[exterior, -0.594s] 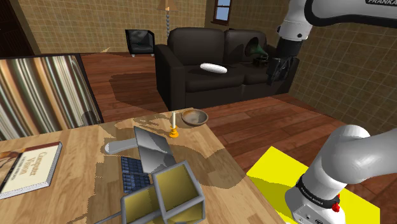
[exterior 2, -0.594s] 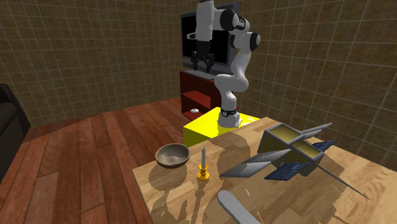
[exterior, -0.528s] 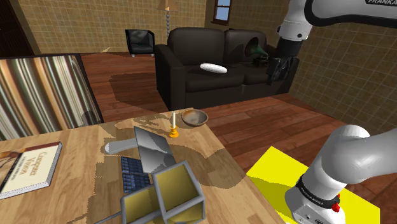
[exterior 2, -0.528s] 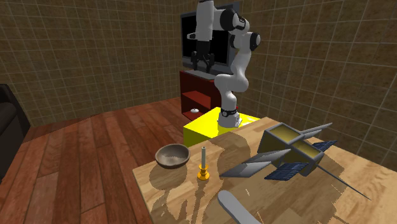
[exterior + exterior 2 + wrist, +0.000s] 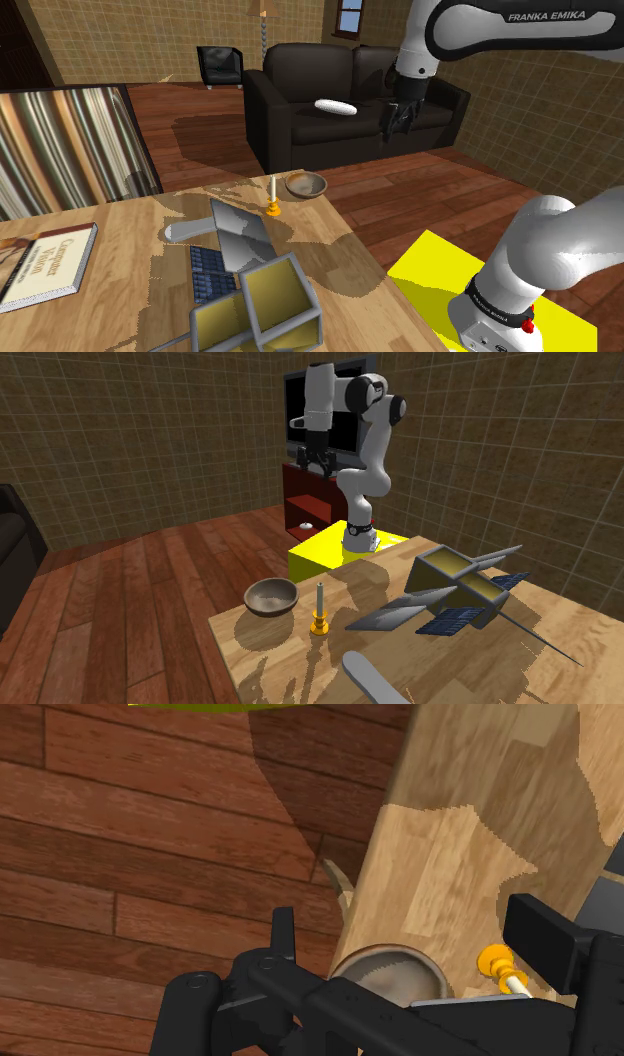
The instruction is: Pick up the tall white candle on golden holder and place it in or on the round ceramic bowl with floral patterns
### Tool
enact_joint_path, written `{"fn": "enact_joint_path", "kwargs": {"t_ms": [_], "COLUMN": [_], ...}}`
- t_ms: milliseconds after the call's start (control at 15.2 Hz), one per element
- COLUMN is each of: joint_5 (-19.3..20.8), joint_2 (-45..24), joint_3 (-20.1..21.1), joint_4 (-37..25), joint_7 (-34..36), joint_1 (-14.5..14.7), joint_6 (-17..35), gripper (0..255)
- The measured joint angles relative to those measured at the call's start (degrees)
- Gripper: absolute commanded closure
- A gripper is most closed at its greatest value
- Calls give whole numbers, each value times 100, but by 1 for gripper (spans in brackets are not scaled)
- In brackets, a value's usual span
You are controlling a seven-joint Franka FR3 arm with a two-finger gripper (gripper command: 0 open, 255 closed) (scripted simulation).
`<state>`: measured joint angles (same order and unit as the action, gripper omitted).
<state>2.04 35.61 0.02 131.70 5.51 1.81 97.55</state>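
Note:
A thin pale candle (image 5: pixel 272 190) stands upright in a small golden holder (image 5: pixel 272 210) near the far edge of the wooden table (image 5: pixel 130 250). Just beyond it, at the table's corner, sits a round brownish bowl (image 5: pixel 306 184). The second exterior view has the candle (image 5: pixel 319 599) to the right of the bowl (image 5: pixel 271 595). My gripper (image 5: pixel 397 118) hangs high in the air over the floor, well away from both, and is open with nothing in it. In the wrist view the gripper (image 5: pixel 415 939) looks down on the bowl (image 5: pixel 385 972) and the holder (image 5: pixel 494 961) far below.
A grey and yellow satellite model (image 5: pixel 245 275) with blue panels fills the table's near side, and a book (image 5: pixel 45 262) lies at the shoulder view's left. A dark sofa (image 5: pixel 340 105) stands behind. The yellow stand (image 5: pixel 445 285) is at lower right.
The arm has swung toward the shoulder view's left, carrying the gripper from in front of the sofa's right end toward the table. Candle and bowl have not moved.

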Motion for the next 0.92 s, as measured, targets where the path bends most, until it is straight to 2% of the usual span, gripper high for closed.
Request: {"fn": "enact_joint_path", "kwargs": {"t_ms": [594, 924], "joint_5": [-207, -200], "joint_2": [-1619, -2669], "joint_3": [425, 624], "joint_4": [-663, -1324], "joint_7": [428, 648], "joint_1": [245, 354], "joint_6": [910, 1278], "gripper": [0, 0]}}
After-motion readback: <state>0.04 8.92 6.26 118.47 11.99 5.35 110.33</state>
